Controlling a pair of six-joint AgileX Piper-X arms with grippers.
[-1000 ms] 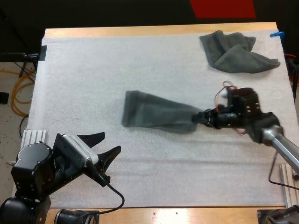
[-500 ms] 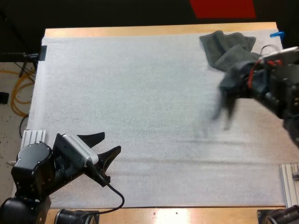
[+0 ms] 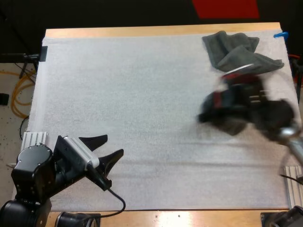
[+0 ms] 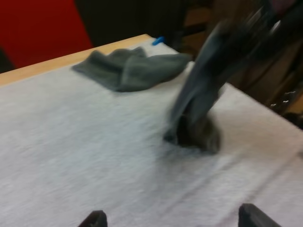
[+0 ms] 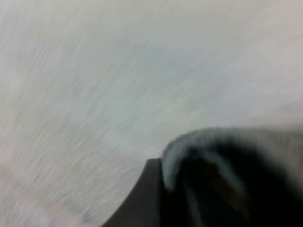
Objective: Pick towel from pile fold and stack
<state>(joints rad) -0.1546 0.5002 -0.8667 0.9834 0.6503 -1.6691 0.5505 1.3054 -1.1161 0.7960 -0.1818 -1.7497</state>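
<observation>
Left fingers [image 3: 94, 140]: released, spread apart and clear of any object, positioned over the near left part of the mat [image 3: 142, 85]. Right fingers [image 5: 137, 203]: clenched on the towel [image 4: 196, 99], located above the right half of the mat, well apart from the left fingers. In the right wrist view the towel's pale edge lies folded against one dark finger. In the left wrist view the towel hangs down from the right arm as a narrow column, and its lower end is bunched and touching the mat. Pile [image 3: 234, 52]: one crumpled towel lying at the far right corner of the mat, beyond the right arm. Surface [image 3: 142, 31]: its wooden edge runs along the mat's far side.
</observation>
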